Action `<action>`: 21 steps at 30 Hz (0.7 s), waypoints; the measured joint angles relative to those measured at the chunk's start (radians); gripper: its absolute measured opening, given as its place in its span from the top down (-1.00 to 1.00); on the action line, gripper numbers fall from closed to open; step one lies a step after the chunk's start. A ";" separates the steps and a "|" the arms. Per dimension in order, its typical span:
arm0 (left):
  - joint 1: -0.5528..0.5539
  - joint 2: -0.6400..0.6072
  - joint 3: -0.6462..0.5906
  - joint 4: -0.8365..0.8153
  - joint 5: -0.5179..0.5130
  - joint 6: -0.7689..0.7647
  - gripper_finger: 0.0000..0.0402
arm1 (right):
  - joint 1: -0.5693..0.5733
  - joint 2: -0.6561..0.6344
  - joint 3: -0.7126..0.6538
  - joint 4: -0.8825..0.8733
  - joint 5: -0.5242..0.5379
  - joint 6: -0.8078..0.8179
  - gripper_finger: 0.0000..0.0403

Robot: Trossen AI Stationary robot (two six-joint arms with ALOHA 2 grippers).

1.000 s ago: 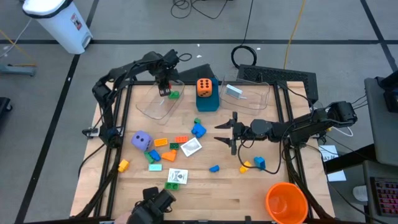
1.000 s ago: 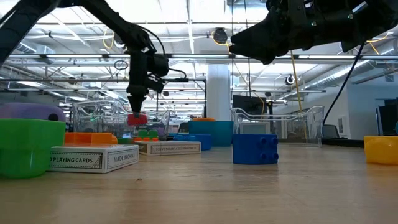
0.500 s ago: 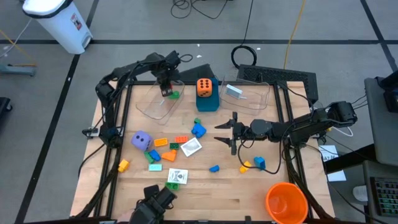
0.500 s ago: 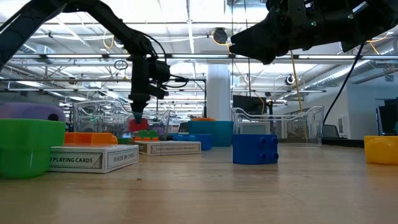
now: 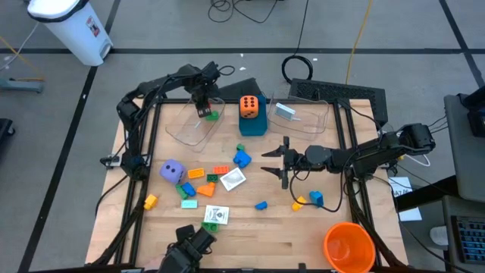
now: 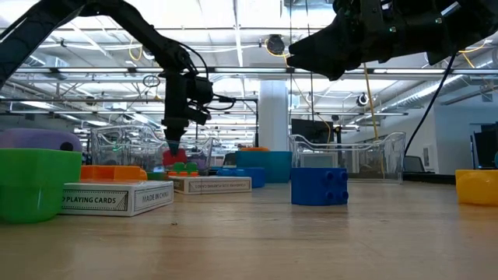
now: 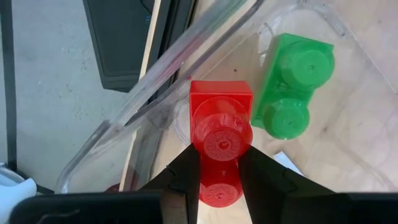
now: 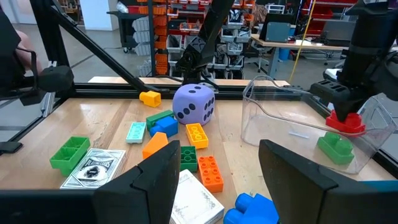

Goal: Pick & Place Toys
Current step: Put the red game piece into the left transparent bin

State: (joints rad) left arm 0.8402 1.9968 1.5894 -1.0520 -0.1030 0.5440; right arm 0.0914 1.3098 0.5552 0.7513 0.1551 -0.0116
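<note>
Left tool (image 7: 216, 177): clamps a red brick (image 7: 219, 146) inside the clear tub (image 5: 193, 129) at 11 o'clock.
Neighbour: green brick (image 7: 293, 87) just beside (tub wall close behind).
Right tool (image 5: 282, 161): parted, empty, mid-tabletop (image 5: 258, 239).

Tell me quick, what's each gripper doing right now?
Left gripper: shut on small red plastic brick, over the clear plastic tub.
Right gripper: open, empty, mid-table.

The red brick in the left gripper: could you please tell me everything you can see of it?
The red brick is small, glossy plastic with round studs. The left gripper is shut on it, a finger on each side, holding it inside the clear tub at the table's far left. It hangs low beside a green brick lying on the tub floor; I cannot tell whether it touches the floor.
</note>
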 joint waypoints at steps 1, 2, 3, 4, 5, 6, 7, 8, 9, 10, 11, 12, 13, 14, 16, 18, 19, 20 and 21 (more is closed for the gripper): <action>0.000 0.000 0.000 -0.001 0.000 0.000 0.52 | 0.000 0.000 0.000 0.000 0.000 0.000 -0.05; 0.000 0.000 0.000 -0.001 0.000 0.000 0.52 | 0.000 0.000 0.000 0.000 0.000 0.000 -0.05; 0.000 0.000 0.000 -0.001 0.000 0.000 0.52 | 0.000 0.000 0.000 0.000 0.000 0.000 -0.05; 0.000 0.000 0.000 -0.001 0.000 0.000 0.52 | 0.000 0.000 0.000 0.000 0.000 0.000 -0.05; -0.001 0.000 0.000 -0.001 0.000 0.000 0.52 | 0.000 0.000 0.000 0.000 0.000 0.000 -0.05; -0.002 0.000 0.000 -0.001 0.000 -0.001 0.52 | 0.000 0.000 0.000 0.000 0.000 0.000 -0.05; -0.003 0.000 0.000 -0.001 0.001 -0.001 0.52 | 0.000 0.000 0.000 0.000 0.000 0.000 -0.05; -0.003 0.000 0.000 -0.001 0.001 -0.001 0.52 | 0.000 0.000 0.000 0.000 0.000 0.000 -0.05; -0.003 0.000 0.000 -0.001 0.001 -0.001 0.52 | 0.000 0.000 0.000 0.000 0.000 0.000 -0.05; -0.003 0.000 0.000 -0.001 0.001 -0.002 0.52 | 0.000 0.000 0.000 0.000 0.000 0.000 -0.05; -0.003 0.000 0.000 -0.001 0.001 -0.003 0.52 | 0.000 0.000 0.000 0.000 0.000 0.000 -0.05; -0.003 0.000 0.000 0.000 0.001 -0.003 0.52 | 0.000 0.000 0.000 0.000 0.000 0.000 -0.05; -0.003 0.000 0.000 0.000 0.001 -0.002 0.51 | 0.000 0.000 0.000 0.000 0.000 0.000 -0.05; -0.003 0.000 0.000 0.000 0.001 0.000 0.51 | 0.000 0.000 0.000 0.000 0.000 0.000 -0.05; -0.003 0.000 0.000 0.000 0.001 0.000 0.48 | 0.000 0.000 0.000 0.000 0.000 0.000 -0.05; -0.003 0.000 0.000 0.000 0.001 0.000 0.43 | 0.000 0.000 0.000 0.000 0.000 0.000 -0.05; -0.003 0.000 0.000 0.001 0.001 0.000 0.39 | 0.000 0.000 0.000 0.000 0.000 0.000 -0.05; -0.003 0.000 0.000 0.002 0.001 0.000 0.35 | 0.000 0.000 0.000 0.000 0.000 0.000 -0.05; -0.003 0.000 0.000 0.003 0.001 0.000 0.31 | 0.000 0.000 0.000 0.000 0.000 0.000 -0.05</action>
State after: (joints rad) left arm 0.8371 1.9965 1.5898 -1.0492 -0.1020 0.5442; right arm 0.0914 1.3098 0.5552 0.7513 0.1551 -0.0116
